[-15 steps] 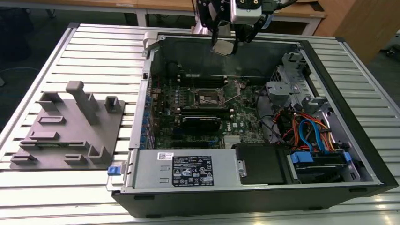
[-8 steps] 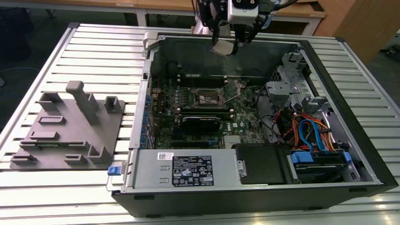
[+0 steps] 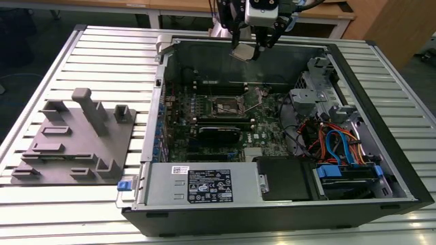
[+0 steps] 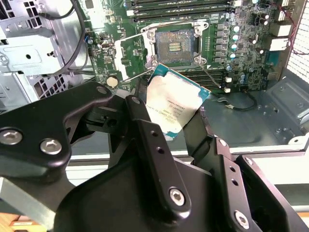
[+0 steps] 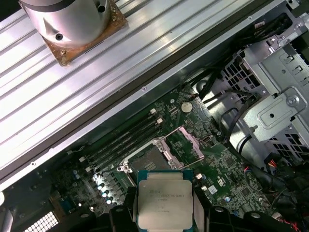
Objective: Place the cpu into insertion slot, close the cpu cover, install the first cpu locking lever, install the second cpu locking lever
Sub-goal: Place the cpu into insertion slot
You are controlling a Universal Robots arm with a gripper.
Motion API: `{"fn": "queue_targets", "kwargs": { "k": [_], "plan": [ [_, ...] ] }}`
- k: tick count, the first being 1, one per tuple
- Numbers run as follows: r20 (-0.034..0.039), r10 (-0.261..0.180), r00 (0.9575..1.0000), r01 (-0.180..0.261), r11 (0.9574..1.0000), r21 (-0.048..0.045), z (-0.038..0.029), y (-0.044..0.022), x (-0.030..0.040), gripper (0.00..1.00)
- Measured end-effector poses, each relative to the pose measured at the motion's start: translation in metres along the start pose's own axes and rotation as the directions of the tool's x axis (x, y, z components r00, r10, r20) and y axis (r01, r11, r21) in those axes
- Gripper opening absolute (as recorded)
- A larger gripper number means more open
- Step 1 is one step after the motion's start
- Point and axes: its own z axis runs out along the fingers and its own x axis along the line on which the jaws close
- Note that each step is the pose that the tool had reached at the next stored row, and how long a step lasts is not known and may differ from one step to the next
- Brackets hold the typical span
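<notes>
Hand [image 3: 249, 50] hangs above the far edge of the open computer case [image 3: 381, 127], well above the green board. It is clamped on the cpu [image 3: 243, 52], one black finger on each of two opposite edges.

In the second wrist view the hand [image 4: 174, 121] holds the cpu [image 4: 175, 104] tilted, dull silver top towards the camera, teal border showing along its upper edges. In the first wrist view the cpu [image 5: 164, 203] sits square between the two fingers of the hand [image 5: 165, 215].

Insertion slot [image 3: 228, 105] lies near the middle of the board, bare, nothing seated in it. In the second wrist view the slot [image 4: 175, 46] shows its dark pin field with a thin silver rim. The cpu cover [image 5: 195, 144] is swung open and lies just beside the slot [image 5: 146, 162], with green board visible through its window. Thin wire levers stand up near the slot.

Cpu and slot are well apart, not touching.

Case rests on a ribbed metal counter [image 3: 102, 56]. A grey fixture plate [image 3: 75, 138] with upright blocks lies at the exterior view's left.
</notes>
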Motion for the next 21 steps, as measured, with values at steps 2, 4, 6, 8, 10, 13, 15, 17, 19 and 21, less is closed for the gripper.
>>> {"fn": "queue_targets", "kwargs": {
  "k": [2,4,6,8,10,13,15,17,19,21],
  "plan": [
    [0.0,0.0,1.0,0.0,1.0,-0.0001,0.0,0.0,0.0,0.54],
    [0.0,0.0,1.0,0.0,1.0,-0.0001,0.0,0.0,0.0,0.54],
    [0.0,0.0,1.0,0.0,1.0,0.0,0.0,0.0,0.0,0.54],
    [0.0,0.0,1.0,0.0,1.0,0.0,0.0,0.0,0.0,0.54],
    [0.0003,0.003,1.0,-0.003,1.0,-0.0001,0.0,0.0,0.0,0.54],
    [0.0024,0.027,0.9996,-0.027,0.9996,-0.0006,0.0,0.0,0.0,0.54],
    [0.0051,0.057,0.9984,-0.057,0.9984,-0.0014,0.0001,0.0,0.0,0.54],
    [0.0081,0.092,0.9958,-0.092,0.9958,-0.0022,0.0001,0.0,0.0,0.54],
    [0.0111,0.126,0.9919,-0.126,0.992,-0.0033,0.0001,0.0,0.0,0.54],
    [0.0134,0.154,0.988,-0.154,0.9881,-0.0041,0.0002,0.0,0.0,0.54]
  ]
}}
